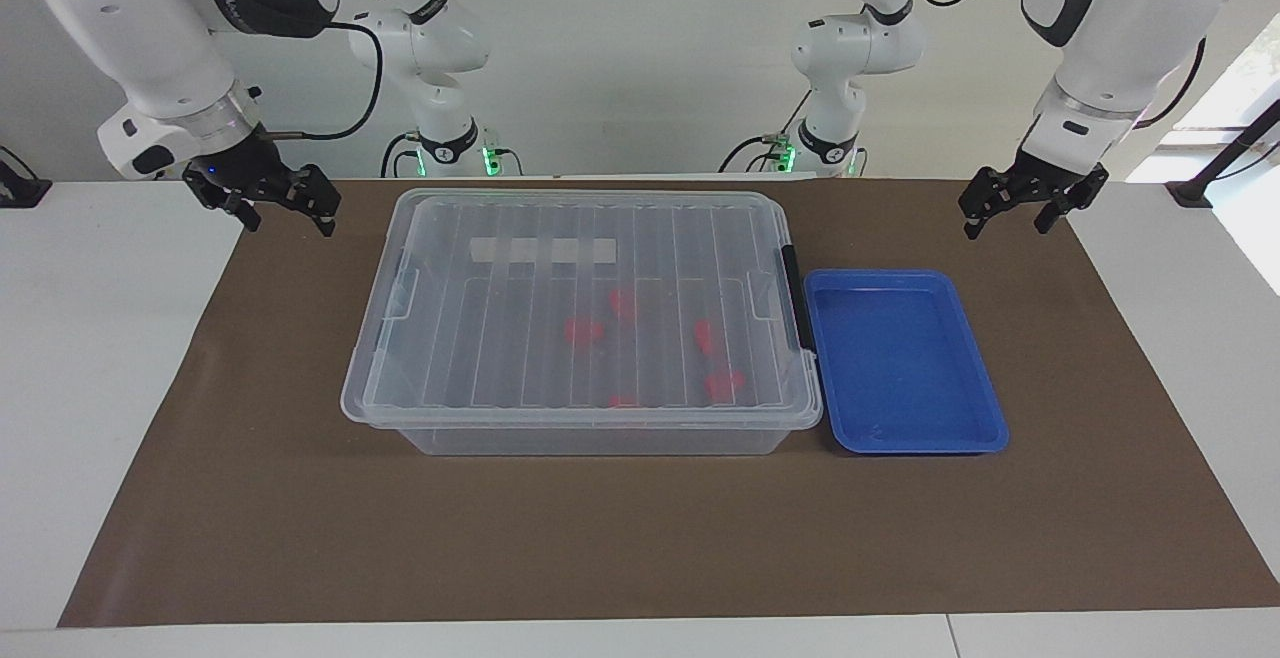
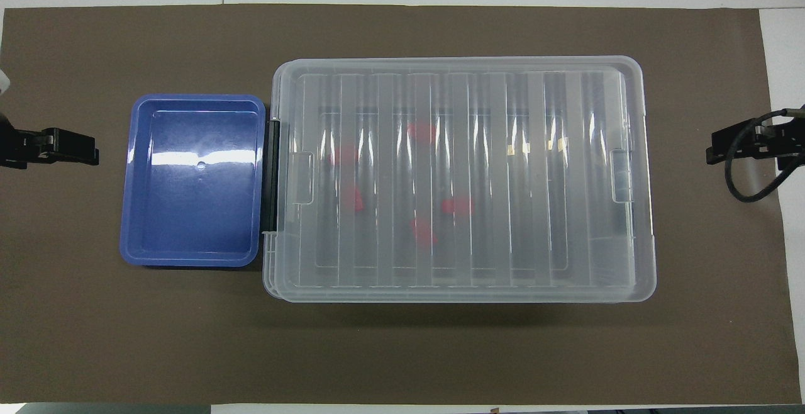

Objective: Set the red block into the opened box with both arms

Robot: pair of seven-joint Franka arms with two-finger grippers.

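Observation:
The box (image 1: 500, 358) (image 2: 534, 181) is a large clear bin in the middle of the brown mat. Its ribbed lid lies flat on it, and a black latch (image 1: 795, 298) (image 2: 273, 175) sits on the short side toward the left arm's end. Through the lid I see several red blocks (image 1: 583, 331) (image 2: 457, 205), all inside the box. My left gripper (image 1: 1007, 228) (image 2: 75, 148) hangs open and empty over the mat's edge at its own end. My right gripper (image 1: 288, 226) (image 2: 717, 148) hangs open and empty over the mat's other end.
An empty shallow blue tray (image 1: 985, 433) (image 2: 129, 238) sits against the latch side of the box. Two slimmer white arms with green-lit bases (image 1: 455, 153) stand at the robots' edge of the table. Bare mat surrounds the box.

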